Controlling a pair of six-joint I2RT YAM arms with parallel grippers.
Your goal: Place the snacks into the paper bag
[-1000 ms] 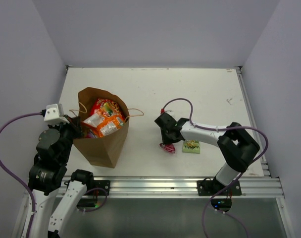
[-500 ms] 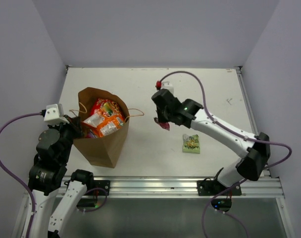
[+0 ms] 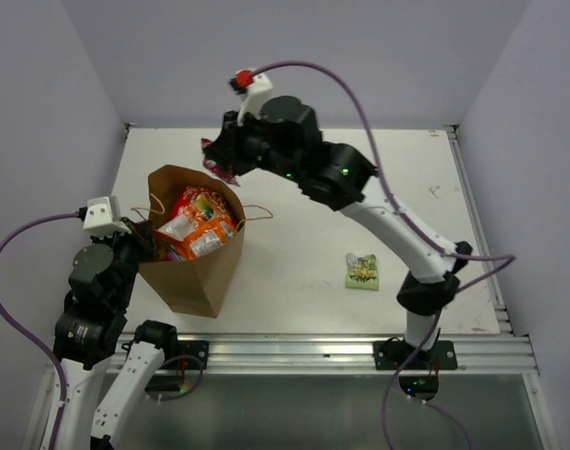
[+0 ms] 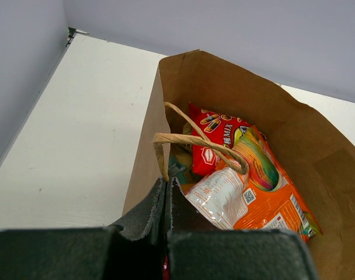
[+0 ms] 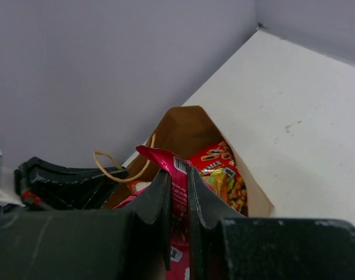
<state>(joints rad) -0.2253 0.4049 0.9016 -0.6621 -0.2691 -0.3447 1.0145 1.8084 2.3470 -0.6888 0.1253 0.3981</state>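
The brown paper bag (image 3: 187, 272) stands open at the left of the table, holding red and orange snack packets (image 3: 199, 225). My left gripper (image 3: 146, 242) is shut on the bag's near-left rim (image 4: 161, 175) beside a twisted handle (image 4: 195, 143). My right gripper (image 3: 219, 161) is raised above the bag's far rim, shut on a pink packet (image 5: 180, 186) that hangs over the bag opening (image 5: 221, 169). A green packet (image 3: 362, 271) lies on the table to the right.
The white table (image 3: 294, 178) has walls on three sides. A metal rail (image 3: 313, 352) runs along the near edge. The right arm's cable loops high over the table (image 3: 360, 103).
My right arm has lifted the pink packet from the table beside the green packet and swung it up and left to above the bag. The left arm has not moved.
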